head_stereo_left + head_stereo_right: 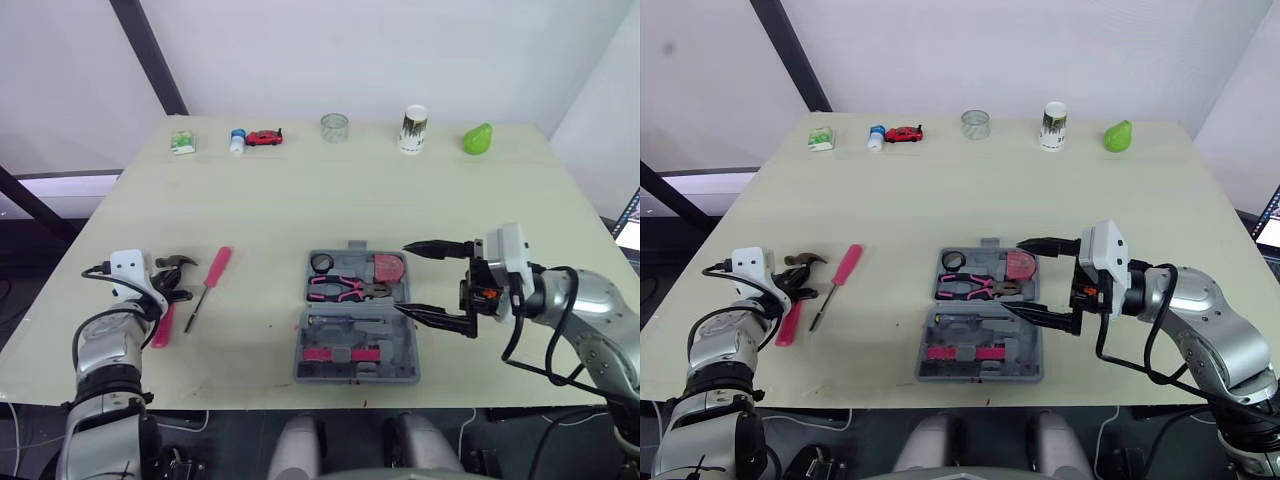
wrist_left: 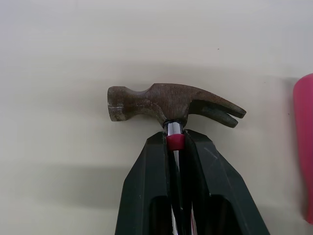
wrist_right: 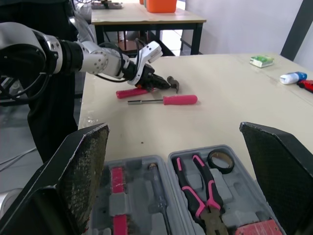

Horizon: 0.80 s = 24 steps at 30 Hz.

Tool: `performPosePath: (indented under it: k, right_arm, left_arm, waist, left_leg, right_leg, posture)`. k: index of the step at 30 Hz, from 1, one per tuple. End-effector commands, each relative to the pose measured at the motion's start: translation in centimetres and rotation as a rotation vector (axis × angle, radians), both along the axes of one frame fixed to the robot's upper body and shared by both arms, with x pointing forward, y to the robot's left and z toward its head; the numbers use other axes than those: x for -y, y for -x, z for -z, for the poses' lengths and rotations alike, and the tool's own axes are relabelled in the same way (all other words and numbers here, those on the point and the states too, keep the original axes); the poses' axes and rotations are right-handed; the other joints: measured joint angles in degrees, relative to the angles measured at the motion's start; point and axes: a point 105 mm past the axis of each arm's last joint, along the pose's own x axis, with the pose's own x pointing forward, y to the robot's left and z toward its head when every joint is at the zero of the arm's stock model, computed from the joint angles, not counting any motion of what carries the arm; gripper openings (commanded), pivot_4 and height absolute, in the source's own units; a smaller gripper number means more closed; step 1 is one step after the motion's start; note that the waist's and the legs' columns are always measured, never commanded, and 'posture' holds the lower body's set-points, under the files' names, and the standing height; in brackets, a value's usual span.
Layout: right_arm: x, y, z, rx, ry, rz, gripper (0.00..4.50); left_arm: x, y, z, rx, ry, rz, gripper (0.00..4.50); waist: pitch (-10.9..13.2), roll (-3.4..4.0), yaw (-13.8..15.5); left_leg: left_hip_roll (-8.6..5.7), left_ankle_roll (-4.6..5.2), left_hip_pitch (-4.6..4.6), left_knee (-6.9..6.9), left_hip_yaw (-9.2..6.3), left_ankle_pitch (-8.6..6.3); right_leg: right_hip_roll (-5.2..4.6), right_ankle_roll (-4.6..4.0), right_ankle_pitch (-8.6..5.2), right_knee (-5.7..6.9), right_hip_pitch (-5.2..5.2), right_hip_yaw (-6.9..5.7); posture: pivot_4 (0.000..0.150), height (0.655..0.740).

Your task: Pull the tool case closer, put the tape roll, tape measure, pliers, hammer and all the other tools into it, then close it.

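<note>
Left wrist view: left hand [image 2: 175,138] clamps hammer [image 2: 171,104] lengthwise, head crosswise.

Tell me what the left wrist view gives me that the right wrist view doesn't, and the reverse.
Left wrist view: close detail of the left gripper, jaws shut on the hammer just under its rusty head, at the red collar. Right wrist view: the right gripper, jaws wide open, facing the open tool case holding pliers and tape roll. Both: the hammer in the left gripper, the pink screwdriver beside it, and the table.
</note>
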Motion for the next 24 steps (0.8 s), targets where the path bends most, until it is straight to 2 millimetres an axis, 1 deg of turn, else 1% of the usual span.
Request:
performPosePath:
  k: [1,8,10,13,15,18,24]
  right_arm:
    - [-0.1,0.2,-0.5,0.033,-0.015,-0.005,4.5]
    - [0.2,0.2,-0.5,0.03,-0.016,0.0,4.5]
    - [0.3,0.2,-0.3,0.023,-0.014,0.002,4.5]
    - [0.7,0.2,0.0,0.016,-0.016,0.014,4.5]
    - [0.9,0.2,0.1,0.011,-0.026,0.018,4.5]
    - [1.1,0.2,0.4,0.008,-0.032,0.02,4.5]
    - [2.2,0.1,0.8,0.014,-0.028,0.058,4.5]
  left_arm:
    - [0.2,0.0,-0.4,0.05,-0.021,0.028,0.0]
    - [-0.7,0.8,-1.5,0.064,-0.069,0.055,0.0]
    - [-0.8,1.2,-2.3,0.063,-0.098,0.081,0.0]
    - [0.0,1.5,-5.2,0.091,-0.137,0.176,0.0]
    - [1.4,1.5,-7.1,0.102,-0.152,0.265,0.0]
    - [4.3,1.3,-9.4,0.106,-0.203,0.392,0.0]
    - [10.9,1.2,-11.5,0.058,-0.294,0.657,0.0]
  waist:
    - [0.0,0.02,0.0]
    - [0.0,0.04,-0.3]
    - [0.0,0.0,-0.7]
    - [0.1,-0.14,-0.9]
    - [0.2,-0.25,-0.4]
    - [0.2,-0.25,0.2]
    - [0.2,-0.18,0.6]
  left_leg:
    - [0.0,0.0,0.0,0.0,0.0,0.0]
    - [0.03,0.0,0.02,0.0,0.02,0.0]
    - [0.05,0.0,0.01,0.0,0.03,0.0]
    - [0.12,-0.01,-0.09,-0.01,0.05,0.0]
    - [0.13,-0.01,-0.15,0.01,0.02,0.0]
    - [0.11,-0.01,-0.33,0.07,-0.11,0.0]
    - [0.0,-0.01,-0.34,0.11,-0.03,0.0]
  right_leg:
    - [0.0,0.0,0.0,0.0,0.0,-0.01]
    - [-0.01,0.0,0.0,0.0,0.0,-0.11]
    - [0.0,-0.01,0.0,-0.01,-0.01,-0.1]
    - [0.01,-0.01,0.0,-0.05,-0.08,-0.08]
    - [0.0,-0.01,0.0,-0.05,-0.14,-0.13]
    - [-0.06,-0.01,0.0,-0.06,-0.19,-0.28]
    - [-0.08,0.04,0.02,-0.11,-0.19,-0.16]
  posture:
    - [0.15,0.74]
    - [0.15,0.74]
    - [0.15,0.74]
    - [0.15,0.74]
    - [0.15,0.74]
    - [0.15,0.74]
    - [0.15,0.74]
